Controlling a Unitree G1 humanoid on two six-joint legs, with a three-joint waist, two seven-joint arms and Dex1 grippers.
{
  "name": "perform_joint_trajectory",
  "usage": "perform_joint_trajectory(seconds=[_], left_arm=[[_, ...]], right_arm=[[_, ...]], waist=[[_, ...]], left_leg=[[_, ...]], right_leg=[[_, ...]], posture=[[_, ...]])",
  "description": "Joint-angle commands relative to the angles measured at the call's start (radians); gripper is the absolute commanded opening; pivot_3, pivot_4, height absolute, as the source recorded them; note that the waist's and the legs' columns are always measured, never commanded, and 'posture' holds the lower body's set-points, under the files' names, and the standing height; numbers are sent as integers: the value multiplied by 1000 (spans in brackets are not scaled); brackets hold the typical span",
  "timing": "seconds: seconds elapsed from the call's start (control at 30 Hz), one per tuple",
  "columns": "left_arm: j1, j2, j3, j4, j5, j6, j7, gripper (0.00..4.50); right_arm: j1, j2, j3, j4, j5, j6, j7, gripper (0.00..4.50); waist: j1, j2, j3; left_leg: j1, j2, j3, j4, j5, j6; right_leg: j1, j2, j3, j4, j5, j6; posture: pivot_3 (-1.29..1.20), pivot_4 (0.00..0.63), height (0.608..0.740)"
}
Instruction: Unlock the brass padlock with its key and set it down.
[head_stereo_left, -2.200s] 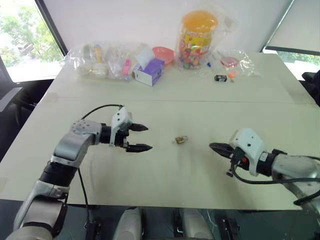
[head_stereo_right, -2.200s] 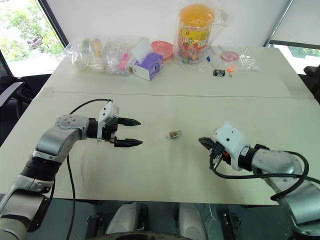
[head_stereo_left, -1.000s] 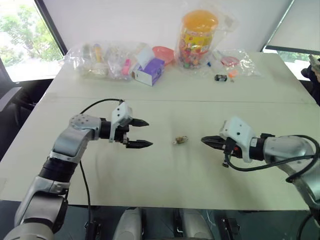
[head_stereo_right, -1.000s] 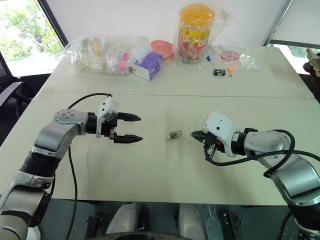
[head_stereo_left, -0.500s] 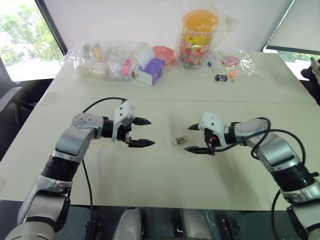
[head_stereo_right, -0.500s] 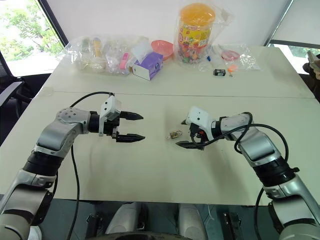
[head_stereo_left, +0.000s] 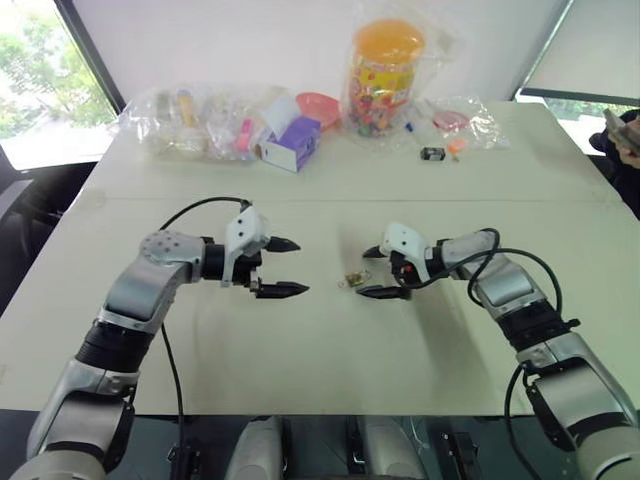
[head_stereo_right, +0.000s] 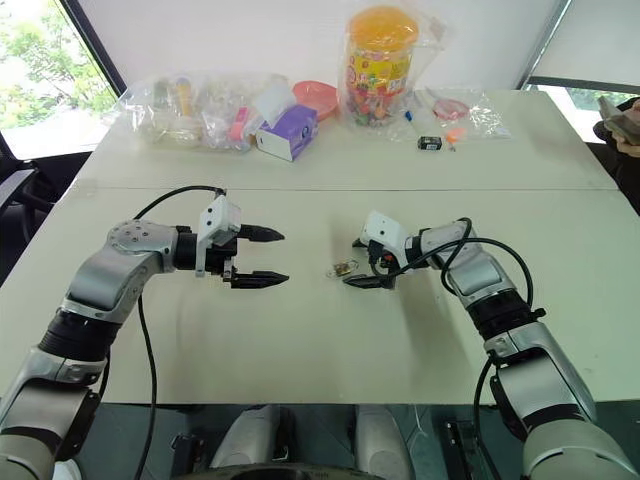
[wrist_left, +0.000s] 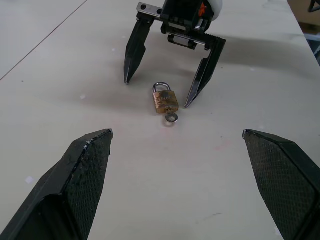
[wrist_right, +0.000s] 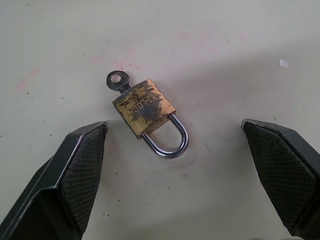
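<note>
Two sets of fingers: both spread wide, holding nothing.
Padlock place: brass padlock (wrist_right: 146, 110) flat on the worktop (head_stereo_left: 330, 370), between the right gripper (head_stereo_left: 370, 272) fingertips, untouched.
Long axis: running along the right fingers' reach, shackle (wrist_right: 168, 139) end nearer the right wrist, key (wrist_right: 117, 81) end pointing away toward the left gripper (head_stereo_left: 290, 267).
Nearer arm: right, straddling the lock; left well apart, facing the key end.
Likely next: closing across the brass body's flat sides.
</note>
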Motion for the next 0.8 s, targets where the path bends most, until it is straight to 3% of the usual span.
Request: perform_joint_trajectory(seconds=[0.03, 0.43, 0.5, 0.7, 0.8], left_arm=[[-1, 4, 24, -40, -14, 0, 7, 4393], [-15, -11, 15, -25, -9, -9, 10, 4393], [-13, -12, 15, -27, -9, -8, 12, 4393], [-4, -14, 18, -35, -8, -7, 21, 4393], [1, -13, 19, -42, -11, -4, 27, 4393]], right_arm=[[47, 7, 25, -43, -36, -4, 12, 4448], [46, 68, 26, -29, -81, -8, -6, 4448], [42, 74, 25, -10, -89, -14, -5, 3653], [33, 88, 28, 73, -104, -26, 3, 686], [46, 85, 27, 75, -103, -16, 5, 687]], waist=[[0, 0, 0], [-5, 0, 0], [-6, 0, 0], [-5, 0, 0], [-4, 0, 0]], left_leg=[[0, 0, 0, 0, 0, 0], [2, 1, 1, 0, 0, 0], [3, 1, 2, 0, 0, 0], [9, 1, 4, 0, 0, -1], [18, 1, 3, -2, 0, 0]], right_leg=[[0, 0, 0, 0, 0, 0], [0, 0, 0, 1, 0, 0], [0, 0, 0, 2, 0, 0], [5, 0, 1, 2, 0, 0], [15, 0, 1, 0, 0, -1]], posture=[[0, 150, 740], [0, 150, 740], [0, 150, 740], [0, 150, 740], [0, 150, 740]])
